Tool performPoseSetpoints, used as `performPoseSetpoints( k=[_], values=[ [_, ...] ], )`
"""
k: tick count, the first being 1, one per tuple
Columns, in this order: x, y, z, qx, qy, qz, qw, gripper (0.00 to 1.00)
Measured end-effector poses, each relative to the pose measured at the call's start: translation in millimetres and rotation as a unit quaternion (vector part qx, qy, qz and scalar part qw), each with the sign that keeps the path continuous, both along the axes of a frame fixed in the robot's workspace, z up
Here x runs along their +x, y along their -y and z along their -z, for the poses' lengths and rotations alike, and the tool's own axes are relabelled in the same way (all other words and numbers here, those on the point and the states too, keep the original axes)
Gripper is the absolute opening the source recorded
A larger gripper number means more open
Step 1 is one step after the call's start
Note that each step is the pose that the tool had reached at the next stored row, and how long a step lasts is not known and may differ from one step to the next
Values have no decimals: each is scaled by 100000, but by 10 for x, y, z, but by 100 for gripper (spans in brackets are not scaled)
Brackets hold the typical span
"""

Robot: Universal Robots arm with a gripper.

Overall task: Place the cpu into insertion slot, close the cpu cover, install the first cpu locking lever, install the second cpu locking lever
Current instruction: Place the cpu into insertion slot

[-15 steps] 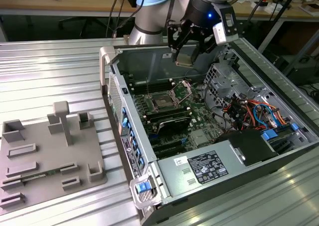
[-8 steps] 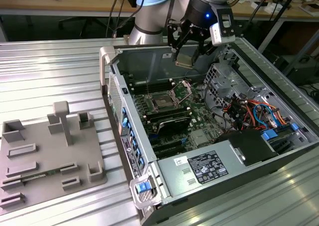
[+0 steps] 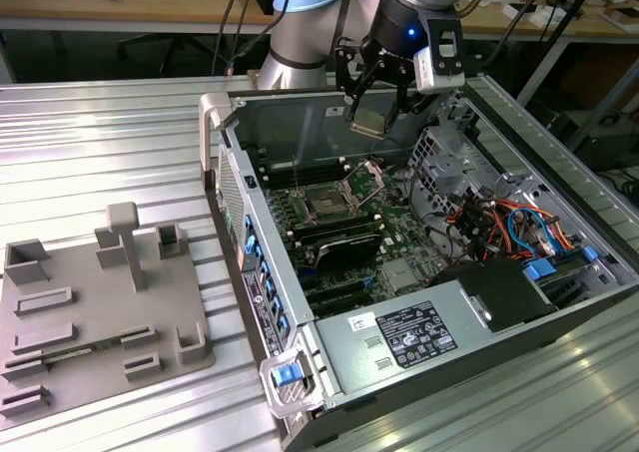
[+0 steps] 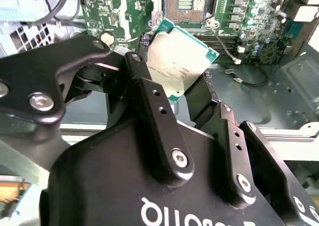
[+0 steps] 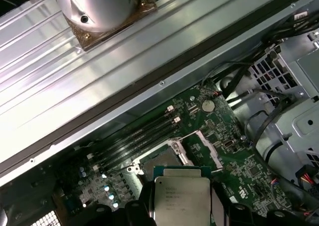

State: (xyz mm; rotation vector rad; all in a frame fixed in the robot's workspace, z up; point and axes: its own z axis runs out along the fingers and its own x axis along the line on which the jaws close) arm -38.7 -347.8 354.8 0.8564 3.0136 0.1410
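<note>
My gripper [image 3: 367, 113] hangs above the open computer case, shut on the cpu [image 3: 367, 123], a flat square chip with a silvery top. In both wrist views the black fingers [image 4: 144, 91] clamp the cpu [image 4: 179, 56] [image 5: 182, 198] by two opposite edges. Lower down on the green board lies the insertion slot [image 3: 324, 205], square with a dark centre and a silver rim. The cpu cover [image 3: 365, 180] stands tilted up beside it, open. In the first wrist view the insertion slot [image 5: 159, 158] is partly hidden behind the chip, and the cpu cover [image 5: 207, 148] is raised next to it.
Long black memory slots [image 3: 334, 240] flank the socket. A metal drive cage [image 3: 444, 148] and bundled cables [image 3: 499, 223] fill the exterior view's right side of the case. A grey labelled power box [image 3: 409, 334] sits at the front. A grey fixture plate [image 3: 90, 312] lies outside, at the exterior view's left.
</note>
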Motion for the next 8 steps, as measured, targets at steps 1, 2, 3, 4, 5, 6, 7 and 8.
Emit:
performPoseSetpoints(
  k=[1,2,3,4,5,6,7,8],
  values=[
    [0,0,3,0,-1,737,99997,55],
    [0,0,5,-1,-3,1332,99991,55],
    [0,0,7,-5,-3,1997,99980,55],
    [0,0,12,1,0,3339,99944,55],
    [0,0,14,-1,-3,4095,99916,55],
    [0,0,16,-1,-2,4734,99888,55],
    [0,0,18,1,-3,5329,99858,55],
    [0,0,20,2,-2,5934,99824,55]
  ],
)
